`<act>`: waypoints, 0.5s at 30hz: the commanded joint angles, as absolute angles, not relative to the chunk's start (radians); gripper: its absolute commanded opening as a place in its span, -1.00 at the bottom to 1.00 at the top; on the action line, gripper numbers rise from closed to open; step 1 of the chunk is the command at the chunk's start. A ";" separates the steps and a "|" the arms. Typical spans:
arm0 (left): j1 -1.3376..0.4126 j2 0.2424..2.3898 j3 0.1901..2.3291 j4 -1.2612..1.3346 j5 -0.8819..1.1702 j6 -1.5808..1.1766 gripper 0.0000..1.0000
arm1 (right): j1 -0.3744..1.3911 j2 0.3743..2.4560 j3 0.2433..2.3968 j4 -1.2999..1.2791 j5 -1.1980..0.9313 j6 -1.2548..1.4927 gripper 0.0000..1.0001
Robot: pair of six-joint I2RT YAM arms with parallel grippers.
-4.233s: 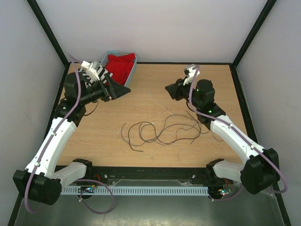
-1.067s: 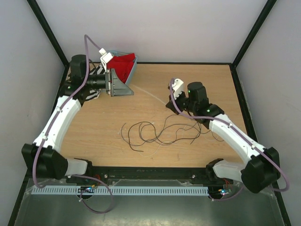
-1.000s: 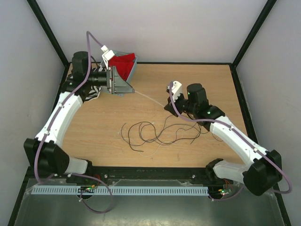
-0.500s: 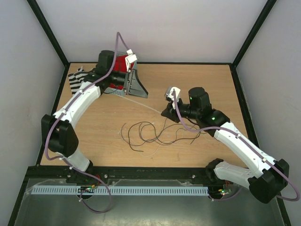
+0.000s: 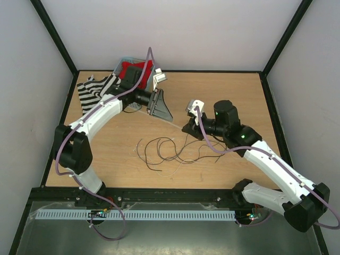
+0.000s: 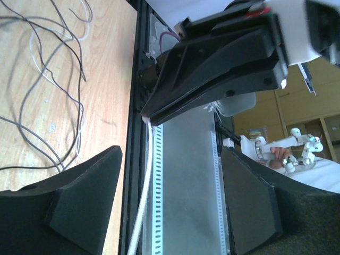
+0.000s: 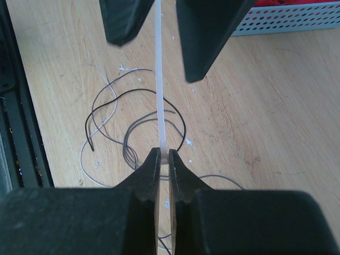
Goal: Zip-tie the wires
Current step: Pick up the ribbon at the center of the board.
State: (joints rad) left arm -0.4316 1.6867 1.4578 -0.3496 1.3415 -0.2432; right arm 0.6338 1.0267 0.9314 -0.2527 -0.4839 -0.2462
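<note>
Right claw (image 7: 163,155) pinching zip tie (image 7: 159,79), wires (image 5: 172,150) just beneath

No legible txt, labels, brands or nos. in any view.
</note>
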 commanded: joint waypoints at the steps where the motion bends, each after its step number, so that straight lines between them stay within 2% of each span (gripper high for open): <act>1: -0.469 1.678 1.403 -0.363 1.359 -0.206 0.53 | 0.640 0.985 0.941 -0.259 -0.478 -0.267 -1.00; 5: -0.487 1.678 1.378 -0.366 1.353 -0.206 0.37 | 0.639 0.985 0.938 -0.258 -0.474 -0.265 -1.00; 15: -0.500 1.664 1.364 -0.372 1.354 -0.197 -0.58 | 0.638 0.995 0.939 -0.258 -0.429 -0.264 -1.00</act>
State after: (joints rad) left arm -0.4999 1.6863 1.3727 -0.3744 1.3373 -0.2230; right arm 0.6353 0.9993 0.9314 -0.2554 -0.4435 -0.2489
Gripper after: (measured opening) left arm 0.282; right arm 0.154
